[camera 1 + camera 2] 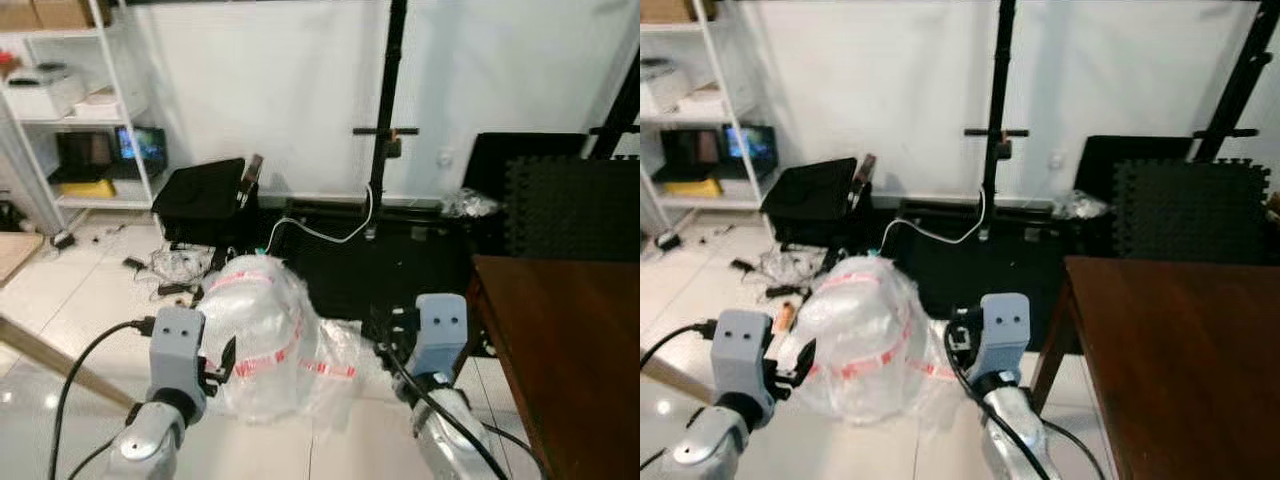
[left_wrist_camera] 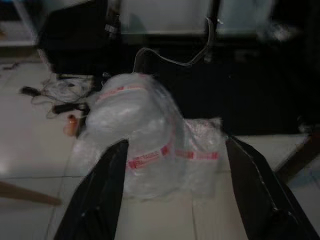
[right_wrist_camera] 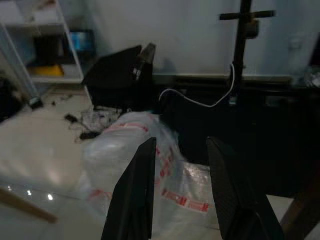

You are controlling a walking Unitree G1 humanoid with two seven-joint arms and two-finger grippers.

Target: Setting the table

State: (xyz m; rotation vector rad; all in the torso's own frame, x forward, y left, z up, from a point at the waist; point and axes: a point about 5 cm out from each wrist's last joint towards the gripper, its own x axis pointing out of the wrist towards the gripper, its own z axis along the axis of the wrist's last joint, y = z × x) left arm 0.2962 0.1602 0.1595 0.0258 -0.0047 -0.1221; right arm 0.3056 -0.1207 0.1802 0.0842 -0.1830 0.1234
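Bench (image 1: 1180, 350): cut off by the right and near picture edges; only its far left corner shows. Shelf rack (image 1: 75, 110) at far left: cut by the left edge, items on it too small to identify. Plastic-wrapped bundle (image 1: 265, 335): contents hidden under the wrap, red tape print unreadable. Left wrist view blurred and dim. Cable tangle (image 1: 175, 265) on the floor: too small to sort.

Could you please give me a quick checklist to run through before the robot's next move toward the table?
1. Left gripper open, holding nothing: ok.
2. Right gripper open, holding nothing: ok.
3. Floor ahead free: not ok, plastic-wrapped bundle lies in front.
4. Brown table within view on the right: ok.
5. Tableware to set located: cannot tell.
6. Loose cables on floor avoided: ok for now.
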